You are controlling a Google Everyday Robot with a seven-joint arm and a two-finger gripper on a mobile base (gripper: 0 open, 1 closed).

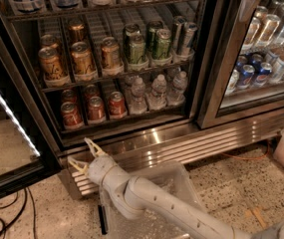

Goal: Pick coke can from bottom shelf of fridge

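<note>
**Operator:** Camera view: position of gripper (78,150)?
**Technician:** Hovers low before the ribbed steel base (181,142) of the fridge (207,59), below the left end of the bottom shelf (131,120). Outside the cabinet, apart from every rack.
**Operator:** Claw state?
**Technician:** Released. Pale fingers (92,146), spread in a V, grasping nothing, touching no can.
**Operator:** Location of the coke can (95,109)?
**Technician:** Upright on the bottom shelf, middle of three red cans along the front edge, left half. Water bottles (157,91) to the right, toward the shelf's right-hand corner.
**Operator:** Rack above?
**Technician:** Gold-orange cans (81,59) at left, green cans (136,49) at right.
**Operator:** Beneath the arm (151,203)?
**Technician:** Clear plastic bin (176,180) on the speckled floor (231,183), just beside the steel base.
</note>
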